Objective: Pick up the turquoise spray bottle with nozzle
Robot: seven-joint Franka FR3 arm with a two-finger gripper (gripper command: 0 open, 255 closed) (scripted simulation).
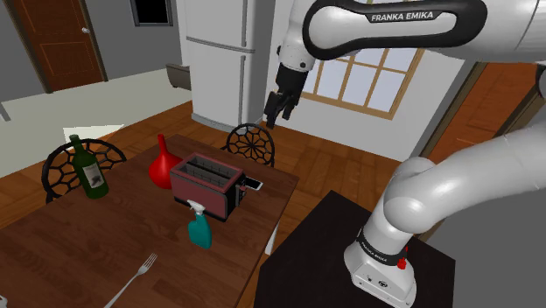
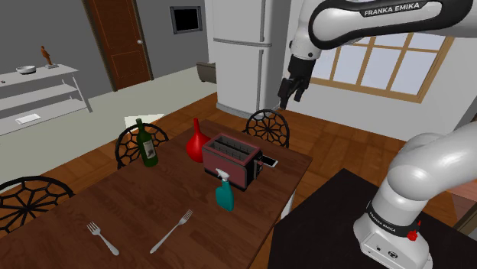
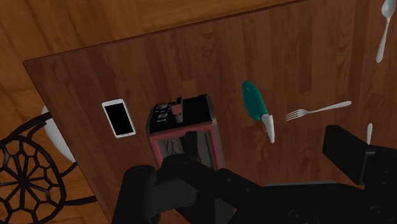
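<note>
The turquoise spray bottle [image 1: 199,229] [image 2: 224,195] with a pale nozzle stands upright on the dark wooden table [image 1: 79,245], just in front of a dark red toaster [image 1: 206,185] [image 2: 229,159]. From the wrist view the bottle [image 3: 254,102] is seen from above, beside the toaster [image 3: 184,124]. My black gripper [image 1: 278,109] [image 2: 289,93] hangs high above the table's far end, well clear of the bottle. Its fingers stand apart with nothing between them [image 3: 245,162].
A phone [image 1: 253,184] [image 3: 118,118] lies by the toaster near the table edge. A red vase [image 1: 162,164], a green wine bottle [image 1: 89,168] and forks [image 2: 170,231] [image 3: 318,111] also sit on the table. Black chairs [image 1: 252,142] [image 2: 137,141] stand around it; a fridge [image 2: 241,53] is behind.
</note>
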